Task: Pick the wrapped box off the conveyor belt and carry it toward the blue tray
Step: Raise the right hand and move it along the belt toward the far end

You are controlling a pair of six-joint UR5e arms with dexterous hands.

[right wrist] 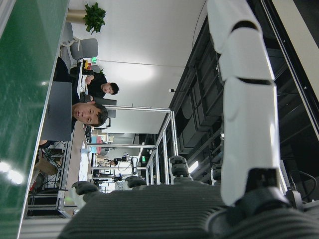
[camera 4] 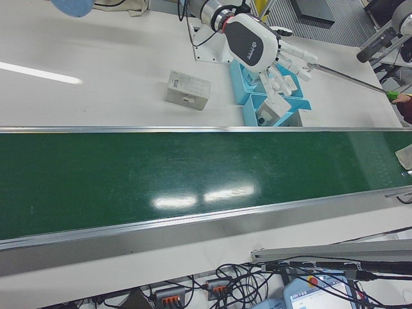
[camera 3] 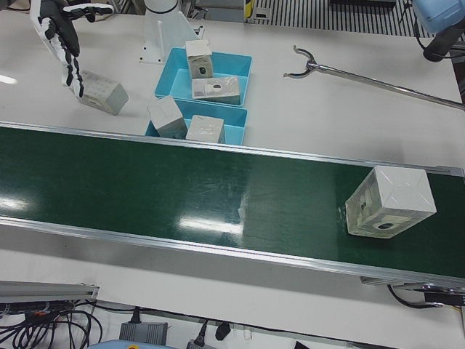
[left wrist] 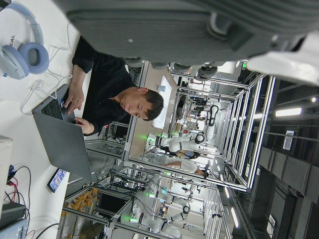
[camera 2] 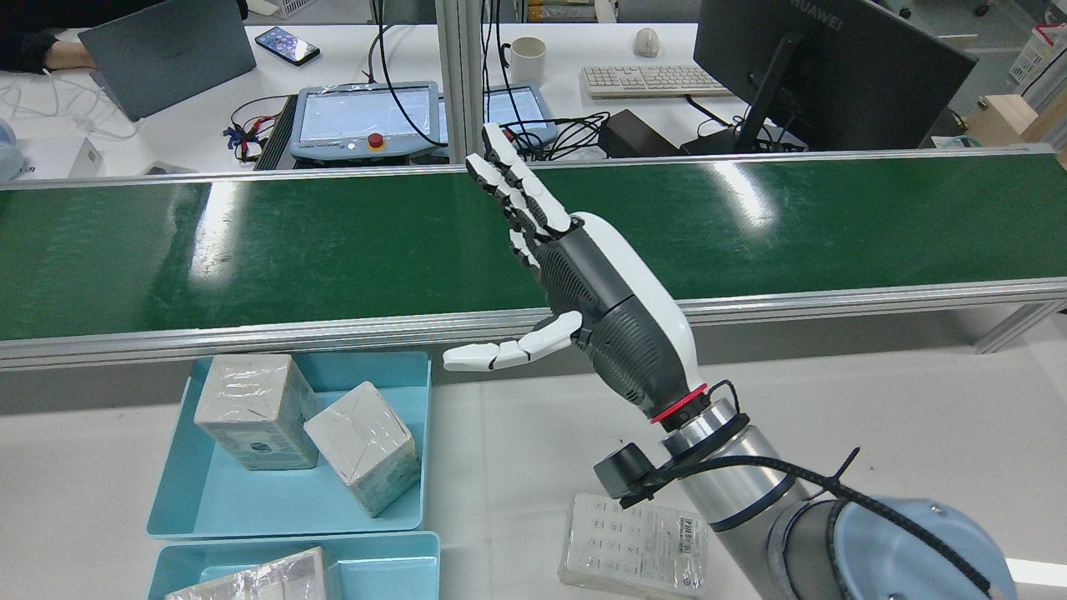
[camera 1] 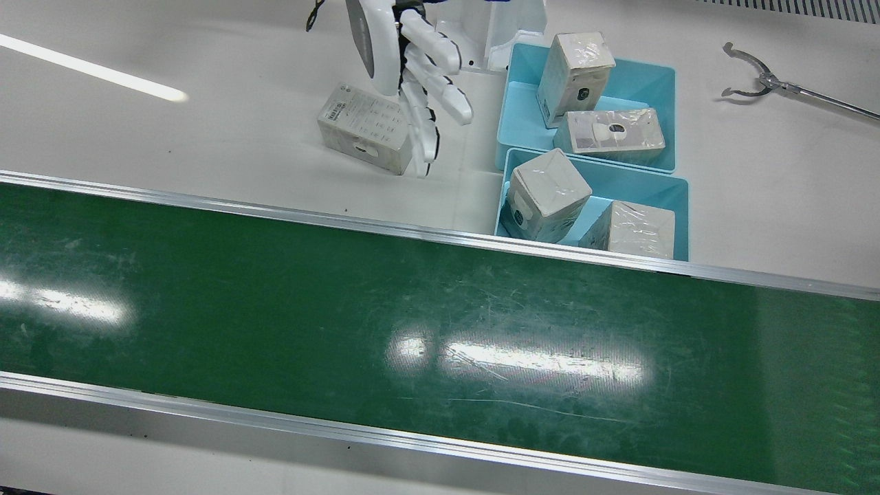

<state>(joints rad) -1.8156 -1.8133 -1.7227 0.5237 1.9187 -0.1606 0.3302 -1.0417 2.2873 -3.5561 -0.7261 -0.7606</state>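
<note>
We note the wrapped box (camera 3: 389, 201) riding the conveyor belt (camera 3: 182, 196) well apart from our right hand (camera 2: 583, 283), fingers spread and empty; its glossy film looks slippery, the carton stiff and light, so we would grip opposite flat faces.

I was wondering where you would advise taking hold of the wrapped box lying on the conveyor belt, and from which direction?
The wrapped box sits tilted on the green conveyor belt, far along it toward the robot's left. I would come from above and close the open right robot hand across two opposite flat side faces, near the middle; the glossy film looks slippery, so corners are probably poorer holds.
</note>
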